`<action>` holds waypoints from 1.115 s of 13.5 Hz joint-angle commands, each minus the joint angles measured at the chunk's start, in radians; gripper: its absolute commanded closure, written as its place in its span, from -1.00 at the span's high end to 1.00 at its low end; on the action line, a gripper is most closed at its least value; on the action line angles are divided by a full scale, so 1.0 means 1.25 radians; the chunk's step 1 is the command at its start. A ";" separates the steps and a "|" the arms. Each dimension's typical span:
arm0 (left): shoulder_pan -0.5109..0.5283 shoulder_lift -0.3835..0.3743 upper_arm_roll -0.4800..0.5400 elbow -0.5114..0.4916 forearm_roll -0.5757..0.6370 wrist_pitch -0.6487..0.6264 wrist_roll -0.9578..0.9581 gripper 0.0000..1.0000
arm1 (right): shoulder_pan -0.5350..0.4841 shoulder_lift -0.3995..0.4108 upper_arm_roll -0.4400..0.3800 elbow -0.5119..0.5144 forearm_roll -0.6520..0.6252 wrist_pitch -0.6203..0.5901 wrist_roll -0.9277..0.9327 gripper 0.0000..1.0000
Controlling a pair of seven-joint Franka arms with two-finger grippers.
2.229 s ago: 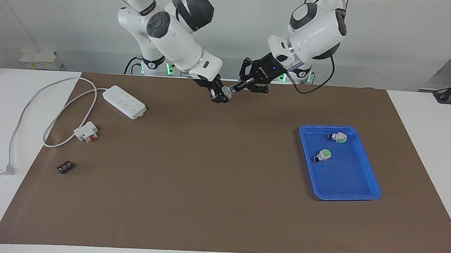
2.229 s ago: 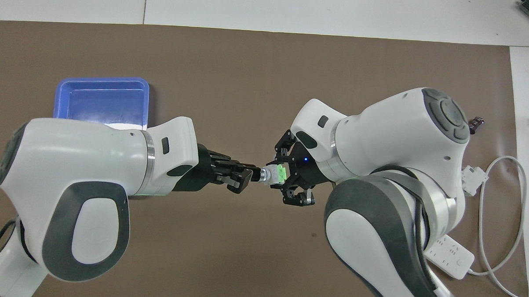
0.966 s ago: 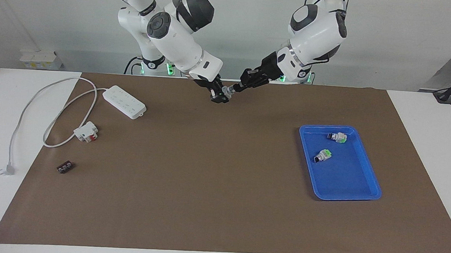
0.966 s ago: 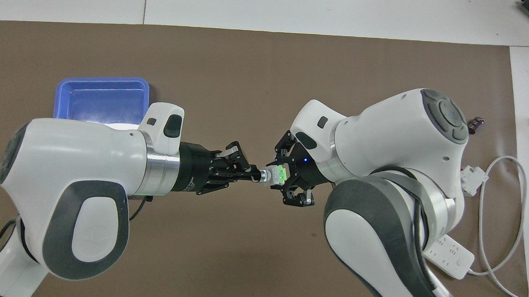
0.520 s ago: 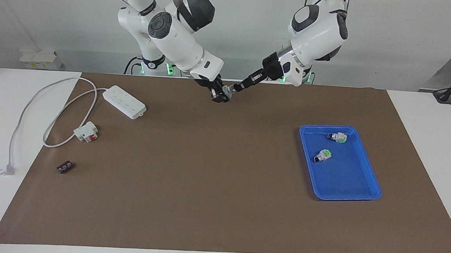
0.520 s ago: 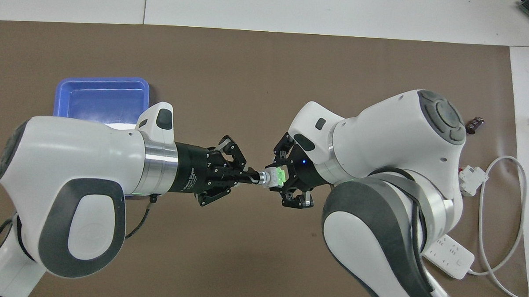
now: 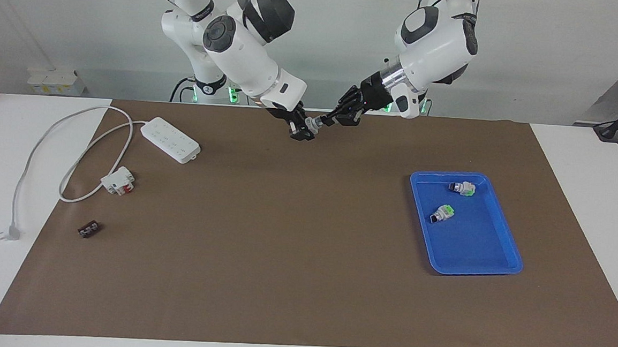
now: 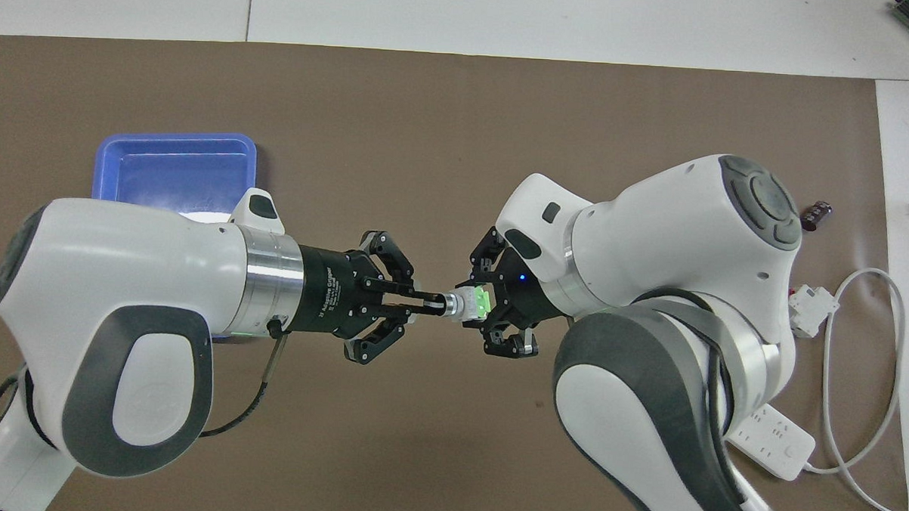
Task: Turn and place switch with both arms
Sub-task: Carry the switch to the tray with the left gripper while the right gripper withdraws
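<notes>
The switch (image 8: 469, 303) is held in the air between the two arms, over the brown mat (image 7: 293, 247) near the robots' edge of the counter (image 7: 582, 174). The right tool (image 8: 474, 304) is clamped on its green end, while the left tool (image 8: 430, 303) has its fingertips pinched on the black knob tip. Two more switches (image 7: 442, 214) lie in the blue tray (image 7: 497, 260) toward the left arm's end. A power strip (image 7: 170, 140), a white-and-red block (image 7: 118, 180) and a small dark terminal block (image 7: 89, 230) lie toward the right arm's end.
</notes>
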 commanded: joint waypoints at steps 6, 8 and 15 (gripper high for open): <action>0.048 -0.008 0.004 -0.012 0.027 -0.010 -0.163 -1.00 | -0.008 -0.027 0.001 -0.009 0.026 0.003 0.012 -1.00; 0.049 -0.008 0.004 -0.010 0.028 -0.009 -0.162 -1.00 | -0.008 -0.027 0.001 -0.009 0.026 0.003 0.013 -1.00; 0.050 -0.006 0.004 -0.009 0.135 0.012 -0.152 -1.00 | -0.008 -0.027 0.000 -0.008 0.023 0.011 0.013 1.00</action>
